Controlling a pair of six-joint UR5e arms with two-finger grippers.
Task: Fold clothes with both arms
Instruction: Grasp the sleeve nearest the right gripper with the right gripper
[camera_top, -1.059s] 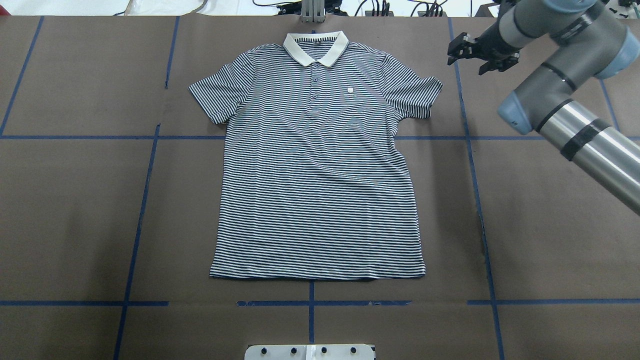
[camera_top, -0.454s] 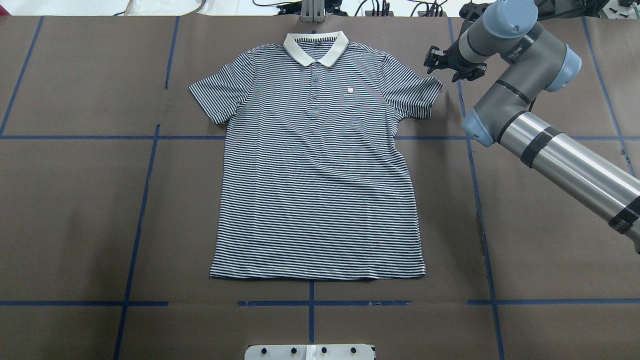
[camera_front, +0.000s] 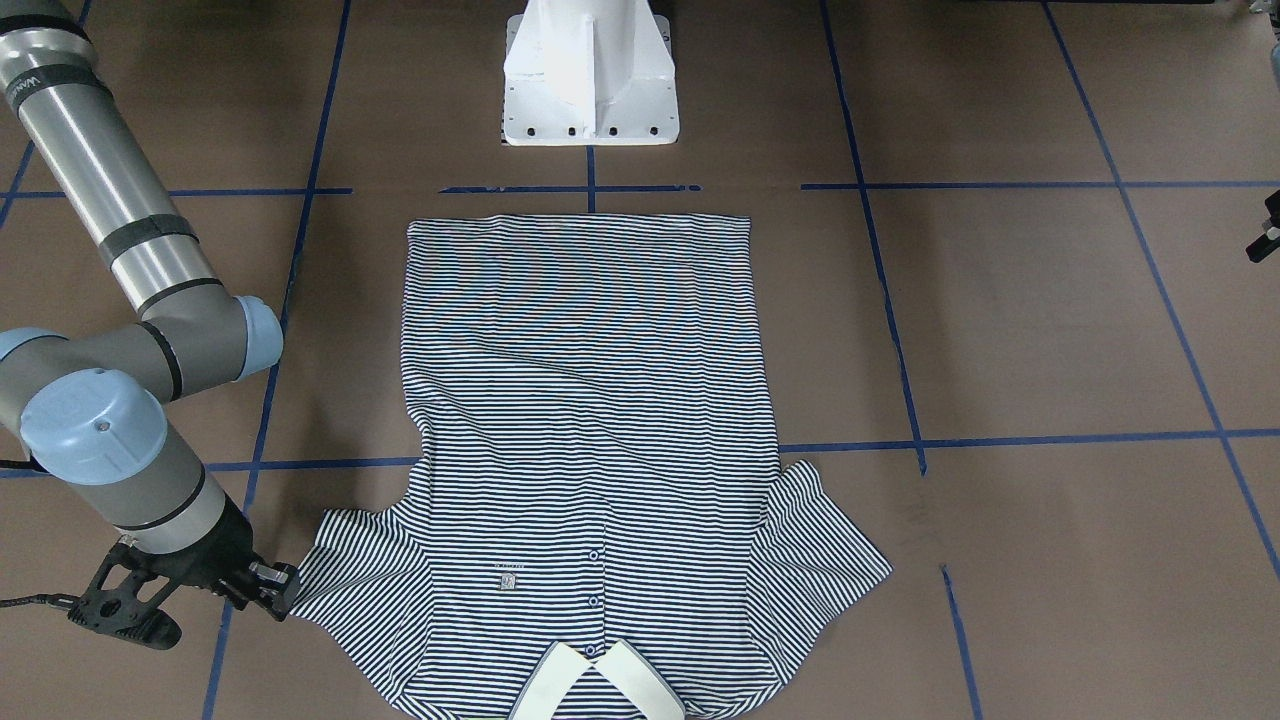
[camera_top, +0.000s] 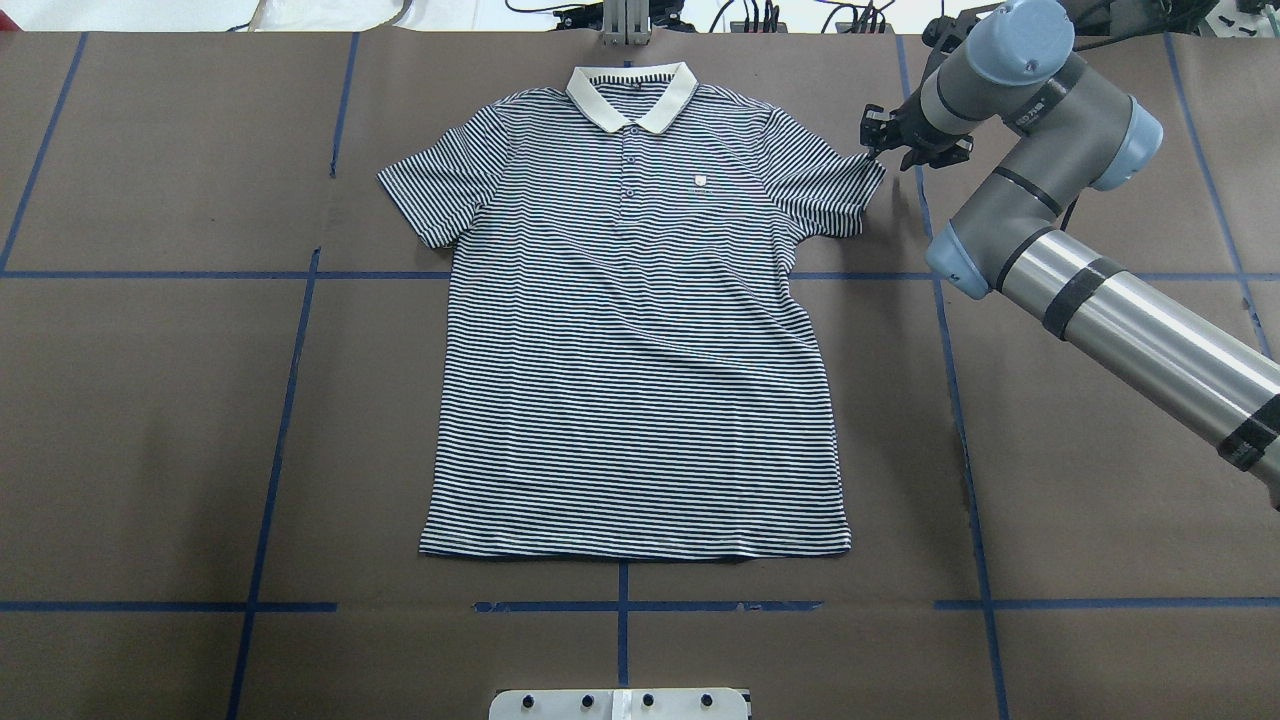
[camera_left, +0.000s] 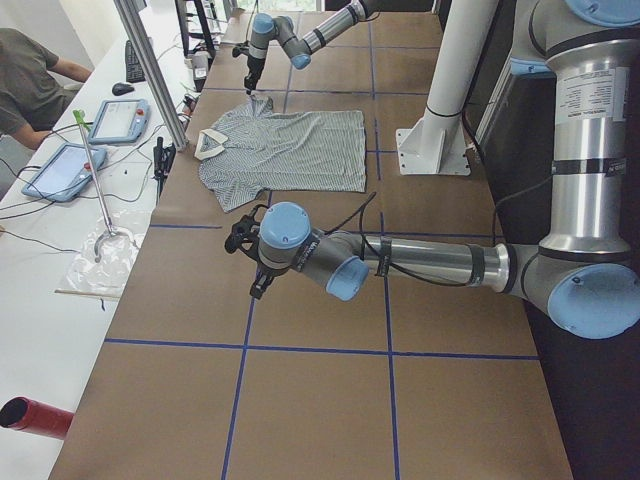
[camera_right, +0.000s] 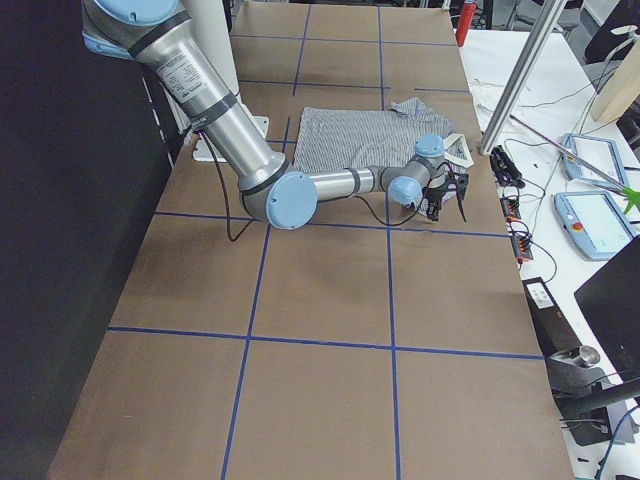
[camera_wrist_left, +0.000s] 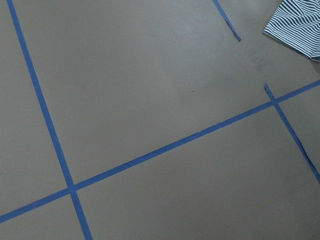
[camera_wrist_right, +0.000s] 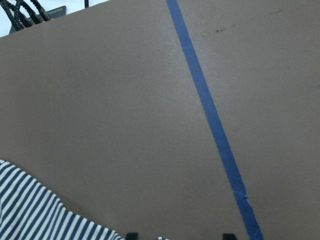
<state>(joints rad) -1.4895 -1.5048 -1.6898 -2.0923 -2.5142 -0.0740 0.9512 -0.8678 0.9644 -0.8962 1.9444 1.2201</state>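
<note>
We see the polo shirt (camera_top: 640, 330) lying flat and face up in the middle of the overhead view, spread on the brown counter (camera_top: 150, 430). Its cream collar (camera_top: 630, 95) is toward the top edge, its hem toward the bottom, and both short sleeves reach out to the sides.

The right arm (camera_top: 1130, 320) enters from the right edge of that view and bends toward the upper right. There the right tool (camera_top: 908, 148) points down at the counter, just beside the outer end of the sleeve (camera_top: 835, 185) on that side. In the front-facing view this tool sits at the lower left with its two fingers partly open and closing at the sleeve's edge. One finger (camera_front: 272, 588) is at the very edge of the striped sleeve and the other is over bare counter. We cannot tell whether the near finger touches the cloth. The right wrist view shows the two fingertips (camera_wrist_right: 131, 236) well apart along the bottom edge. Striped fabric fills its lower left corner, and a strip of blue tape (camera_wrist_right: 210, 115) runs diagonally across the counter.

In the left side view the left arm (camera_left: 430, 262) is the large near one, stretched across the middle of the frame. The left tool (camera_left: 248, 262) is over bare counter, well apart from the shirt in the upper middle. From that view we cannot tell whether this tool is wide or narrow. The left wrist view shows bare counter crossed by blue tape, with a corner of striped sleeve at the upper right.
</note>
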